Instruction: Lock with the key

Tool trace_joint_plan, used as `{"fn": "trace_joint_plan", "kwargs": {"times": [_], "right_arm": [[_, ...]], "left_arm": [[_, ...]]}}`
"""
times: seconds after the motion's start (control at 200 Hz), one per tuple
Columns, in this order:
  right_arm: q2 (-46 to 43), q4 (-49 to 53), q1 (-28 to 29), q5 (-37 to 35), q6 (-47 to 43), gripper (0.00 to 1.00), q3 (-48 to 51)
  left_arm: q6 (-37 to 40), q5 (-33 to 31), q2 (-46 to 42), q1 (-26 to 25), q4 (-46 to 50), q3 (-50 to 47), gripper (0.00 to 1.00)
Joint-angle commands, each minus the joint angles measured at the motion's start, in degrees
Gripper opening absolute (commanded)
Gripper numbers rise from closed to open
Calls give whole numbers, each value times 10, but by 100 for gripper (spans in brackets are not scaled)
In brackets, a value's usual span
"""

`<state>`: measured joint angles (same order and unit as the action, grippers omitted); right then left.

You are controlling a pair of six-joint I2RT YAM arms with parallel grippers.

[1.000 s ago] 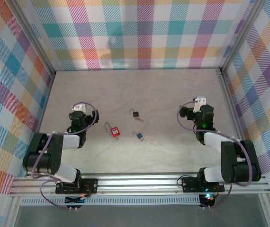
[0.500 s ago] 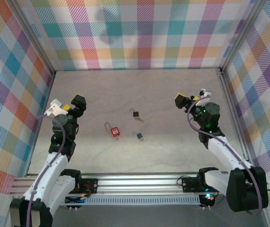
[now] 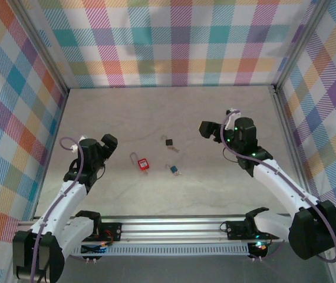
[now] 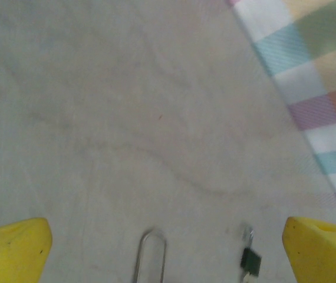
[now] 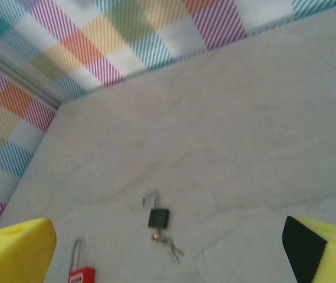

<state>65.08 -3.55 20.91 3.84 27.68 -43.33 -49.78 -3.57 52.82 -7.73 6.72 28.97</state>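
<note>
A red padlock (image 3: 143, 164) lies at the table's middle with its long shackle (image 4: 151, 256) open. To its right are a small black padlock (image 3: 169, 142) with an open shackle and a small blue padlock (image 3: 172, 169). Thin silver-grey keys (image 5: 169, 246) lie at the black padlock's (image 5: 158, 217) base, and a small key (image 3: 178, 173) lies beside the blue one. My left gripper (image 3: 108, 152) hangs open just left of the red padlock (image 5: 81, 275), with yellow fingertips (image 4: 12, 250) wide apart. Right of the black padlock, my right gripper (image 3: 210, 134) is open, holding nothing.
Checked cloth walls (image 3: 174, 41) on aluminium posts close the table (image 3: 174, 112) at the back, left and right. A metal rail (image 3: 174, 227) with both arm bases runs along the near edge. Bare tabletop stretches behind the padlocks.
Both arms have unfolded from a tucked pose. The left gripper swung out left, then came in towards the red padlock. The right gripper moved left towards the black padlock. The padlocks stayed put.
</note>
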Motion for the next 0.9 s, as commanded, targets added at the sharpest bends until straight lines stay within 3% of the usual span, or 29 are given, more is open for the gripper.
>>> {"fn": "trace_joint_plan", "kwargs": {"times": [0.0, 0.29, 0.895], "right_arm": [[27, 83, 20, -15, -36, 99, -28], [124, 165, 88, -28, -84, 99, -99], [323, 266, 317, -99, -107, 99, -268]], "left_arm": [[-20, 31, 9, -21, 59, 20, 100], [-11, -2, 17, -87, 132, 48, 100], [73, -67, -65, -87, 300, 144, 100]]}}
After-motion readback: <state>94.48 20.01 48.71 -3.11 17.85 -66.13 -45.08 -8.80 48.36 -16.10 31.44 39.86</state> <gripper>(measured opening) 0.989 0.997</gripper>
